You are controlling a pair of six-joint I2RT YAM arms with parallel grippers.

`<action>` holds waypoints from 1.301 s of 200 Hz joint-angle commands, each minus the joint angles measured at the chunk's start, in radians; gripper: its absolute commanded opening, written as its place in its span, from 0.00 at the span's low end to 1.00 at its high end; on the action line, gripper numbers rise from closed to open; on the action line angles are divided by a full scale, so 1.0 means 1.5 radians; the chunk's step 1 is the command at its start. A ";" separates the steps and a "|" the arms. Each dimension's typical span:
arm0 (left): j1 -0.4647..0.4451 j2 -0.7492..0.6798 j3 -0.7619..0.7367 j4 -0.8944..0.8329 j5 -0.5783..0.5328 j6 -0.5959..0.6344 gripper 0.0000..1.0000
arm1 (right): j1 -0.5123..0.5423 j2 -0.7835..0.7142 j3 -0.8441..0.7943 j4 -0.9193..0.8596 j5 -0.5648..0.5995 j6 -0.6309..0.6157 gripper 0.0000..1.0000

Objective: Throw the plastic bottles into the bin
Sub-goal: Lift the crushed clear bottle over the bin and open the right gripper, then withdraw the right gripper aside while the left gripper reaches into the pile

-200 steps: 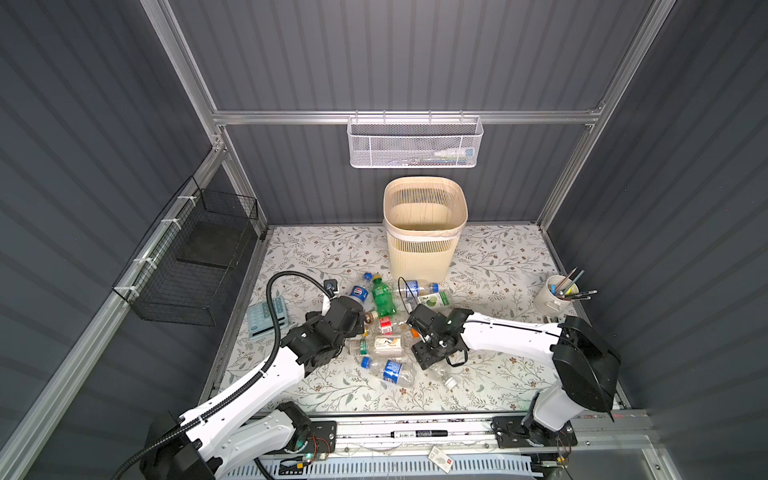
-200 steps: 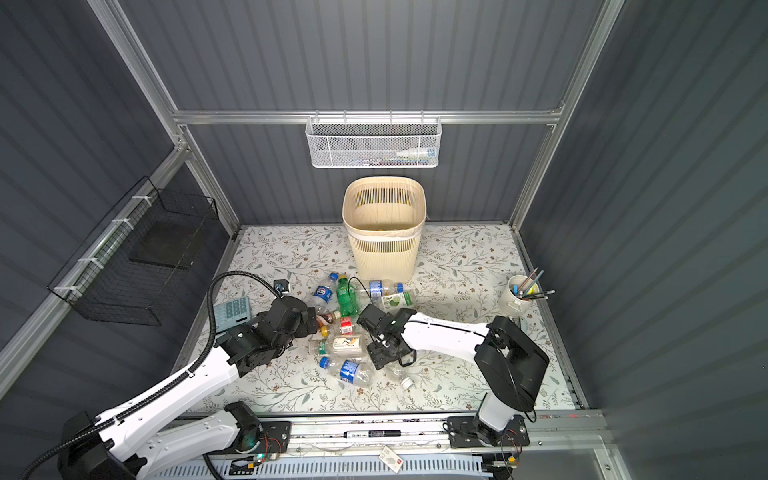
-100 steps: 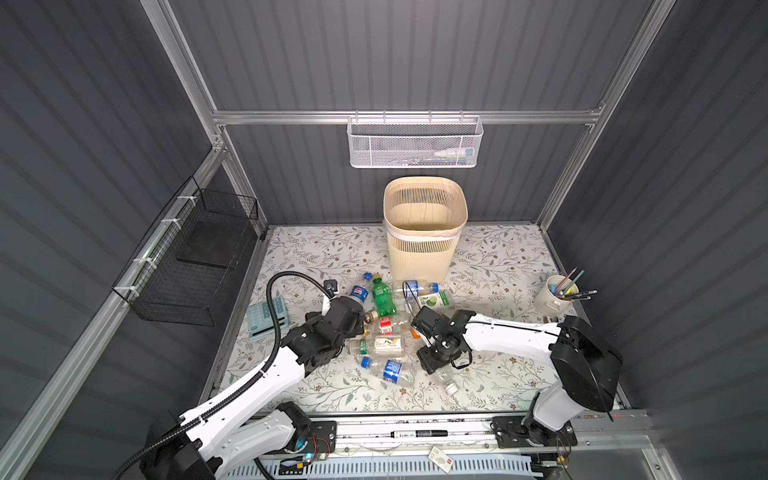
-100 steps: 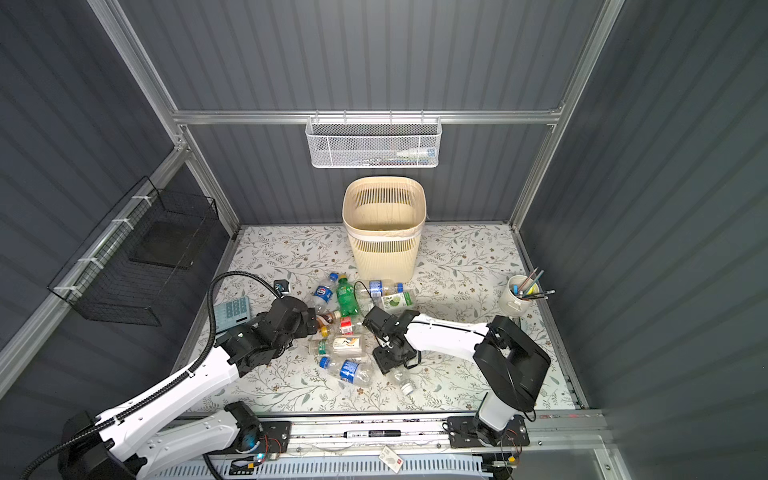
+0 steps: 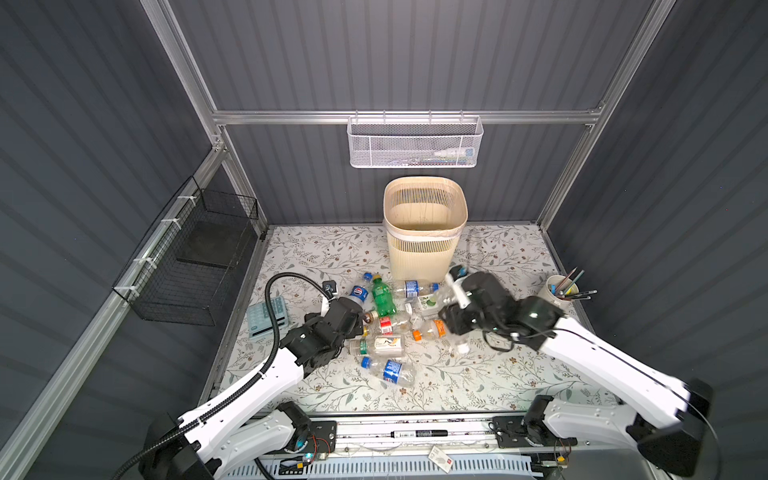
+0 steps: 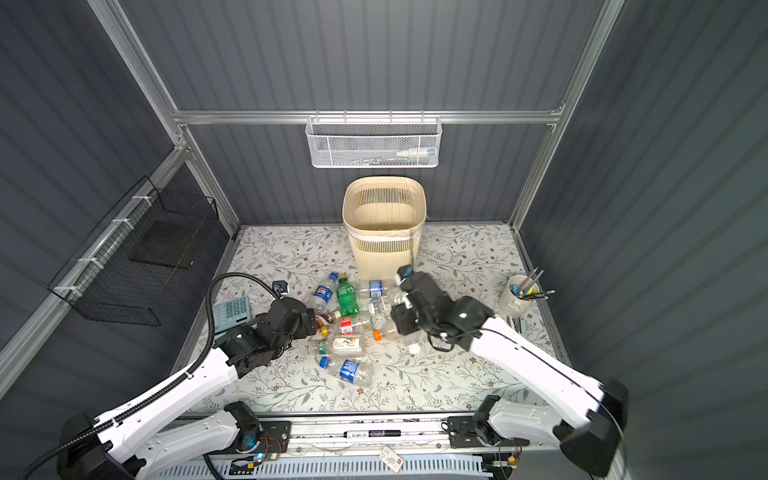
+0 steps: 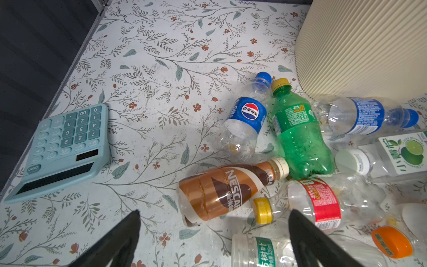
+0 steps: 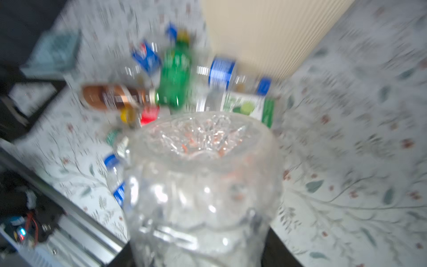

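Note:
Several plastic bottles lie in a heap in front of the beige bin, among them a green bottle and a brown-sleeved bottle. My right gripper is shut on a clear bottle with a white cap, held above the heap's right edge. The held bottle fills the blurred right wrist view, base pointing away. My left gripper hovers open above and short of the brown-sleeved bottle, not touching.
A teal calculator lies left of the heap. A white pen cup stands at the right edge. A black wire basket hangs on the left wall. A white mesh basket hangs above the bin.
My right gripper has shut on the clear white-capped bottle and lifted it off the table, moving toward the bin. The left arm has barely moved.

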 commanded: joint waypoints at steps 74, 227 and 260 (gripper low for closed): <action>-0.002 -0.004 -0.004 0.030 0.040 -0.017 1.00 | -0.216 0.178 0.319 0.350 -0.061 -0.089 0.53; -0.273 0.110 0.129 -0.056 -0.050 0.334 1.00 | -0.302 0.089 0.090 0.199 -0.086 0.028 0.99; -0.322 0.168 0.156 -0.113 0.042 0.475 1.00 | -0.368 -0.055 -0.123 0.204 -0.105 0.074 0.99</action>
